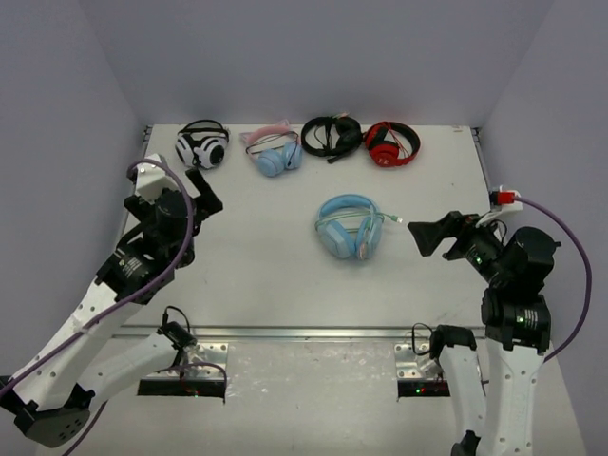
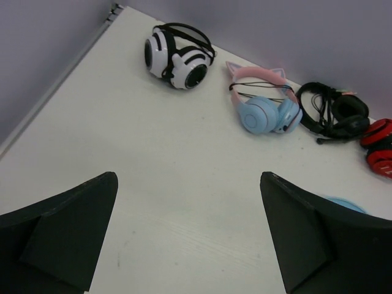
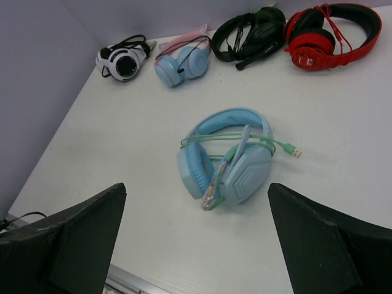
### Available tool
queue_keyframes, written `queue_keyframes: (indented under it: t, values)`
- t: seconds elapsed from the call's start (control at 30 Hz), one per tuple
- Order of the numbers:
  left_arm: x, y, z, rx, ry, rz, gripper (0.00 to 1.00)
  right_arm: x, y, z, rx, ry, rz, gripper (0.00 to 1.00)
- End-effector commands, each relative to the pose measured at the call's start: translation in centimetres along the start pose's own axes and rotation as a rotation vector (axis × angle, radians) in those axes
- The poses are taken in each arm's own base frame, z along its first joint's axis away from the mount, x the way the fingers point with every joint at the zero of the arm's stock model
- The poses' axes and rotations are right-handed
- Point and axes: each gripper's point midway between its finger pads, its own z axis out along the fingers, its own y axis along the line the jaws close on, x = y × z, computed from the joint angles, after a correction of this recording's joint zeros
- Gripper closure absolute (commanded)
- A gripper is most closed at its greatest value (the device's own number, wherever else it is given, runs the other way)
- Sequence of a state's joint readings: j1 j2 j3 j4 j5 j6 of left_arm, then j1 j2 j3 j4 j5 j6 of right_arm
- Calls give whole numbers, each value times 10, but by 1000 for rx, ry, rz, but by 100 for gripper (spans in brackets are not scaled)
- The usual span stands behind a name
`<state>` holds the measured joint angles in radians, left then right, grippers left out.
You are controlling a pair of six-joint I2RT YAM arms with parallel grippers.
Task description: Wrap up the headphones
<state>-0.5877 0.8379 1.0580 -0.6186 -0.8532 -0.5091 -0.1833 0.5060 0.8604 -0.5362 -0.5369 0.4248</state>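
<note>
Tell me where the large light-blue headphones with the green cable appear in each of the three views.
Top external: the light-blue headphones lie near the table's middle, slightly to the right.
Left wrist: only a small blue edge shows at the lower right, mostly hidden behind the left gripper.
Right wrist: in the centre, with the cable looped over them.
Shared landmark: the pink cat-ear headphones in the back row appear in all three views.

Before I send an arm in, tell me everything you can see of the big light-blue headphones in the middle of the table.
The headphones are light-blue plastic, with a plain headband and two padded ear cups close together. They lie flat mid-table. The pale-green cable is looped across band and cups, its plug sticking out sideways. Only the white table touches them.
</note>
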Motion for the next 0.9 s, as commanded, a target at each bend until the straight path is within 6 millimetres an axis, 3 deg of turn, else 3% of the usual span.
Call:
queue_keyframes:
  t: [0.0, 0.03, 0.07, 0.17, 0.4, 0.87]
  values:
    - [9, 38, -4, -103, -10, 180, 0, 20, -7, -8, 39, 70, -35, 1]
    - [3, 48, -6, -132, -64, 154, 0, 22, -7, -8, 34, 68, -43, 1]
    - [21, 56, -1, -149, -50, 196, 0, 26, -8, -9, 29, 70, -52, 1]
    - [33, 61, 2, -130, -69, 172, 0, 33, -15, -3, 53, 100, -86, 1]
    - [31, 84, 0, -158, -87, 60, 0, 61, -61, 11, 264, 225, -99, 1]
    - [37, 80, -4, -85, -87, 53, 0, 62, -63, 11, 279, 227, -126, 1]
